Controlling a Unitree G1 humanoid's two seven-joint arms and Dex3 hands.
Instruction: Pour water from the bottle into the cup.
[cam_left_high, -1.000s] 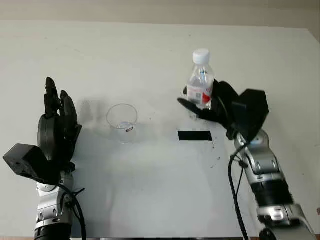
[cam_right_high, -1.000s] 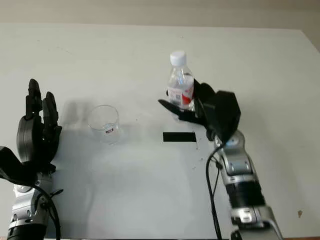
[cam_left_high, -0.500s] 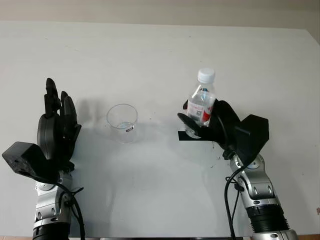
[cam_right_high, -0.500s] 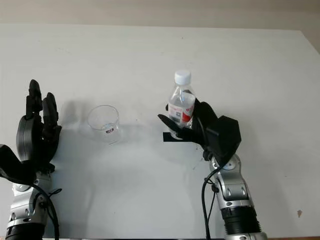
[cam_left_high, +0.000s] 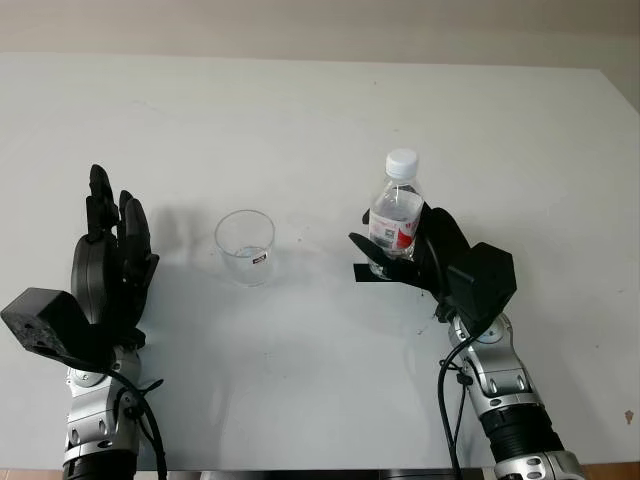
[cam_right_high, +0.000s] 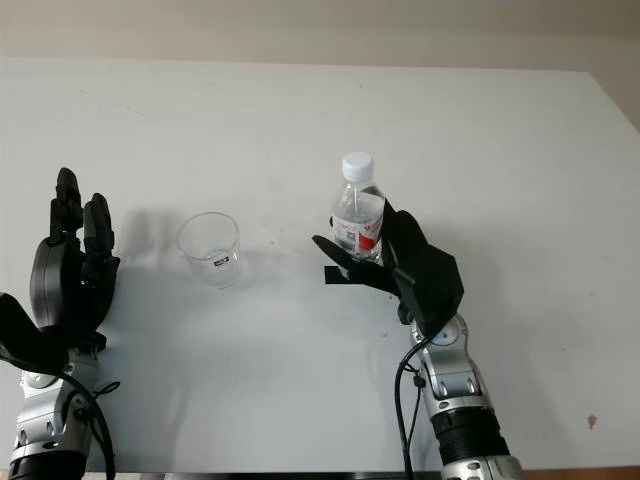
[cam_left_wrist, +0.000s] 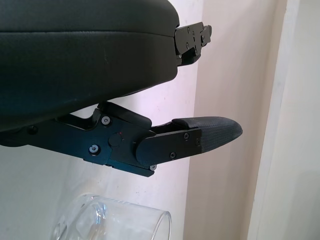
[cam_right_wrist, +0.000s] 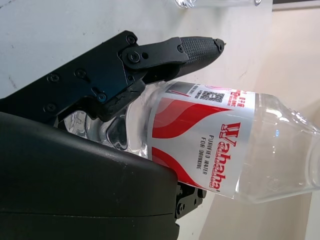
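A clear water bottle (cam_left_high: 396, 215) with a white cap and a red-and-white label stands upright in my right hand (cam_left_high: 412, 258), whose fingers are curled around its lower half; the label shows close up in the right wrist view (cam_right_wrist: 210, 145). The bottle is held above the table over a black rectangular mark (cam_left_high: 362, 273). A clear plastic cup (cam_left_high: 245, 246) stands upright left of the bottle, apart from it. My left hand (cam_left_high: 112, 240) is open, raised at the left of the cup, and holds nothing. The cup's rim (cam_left_wrist: 120, 220) shows in the left wrist view.
The white table (cam_left_high: 300, 120) stretches wide around both objects. A pale wall runs along its far edge. The black mark lies partly under my right hand's fingers.
My right hand with the bottle moved back toward me from the far spot, then shifted a little left and down. The cup and the left hand stayed put.
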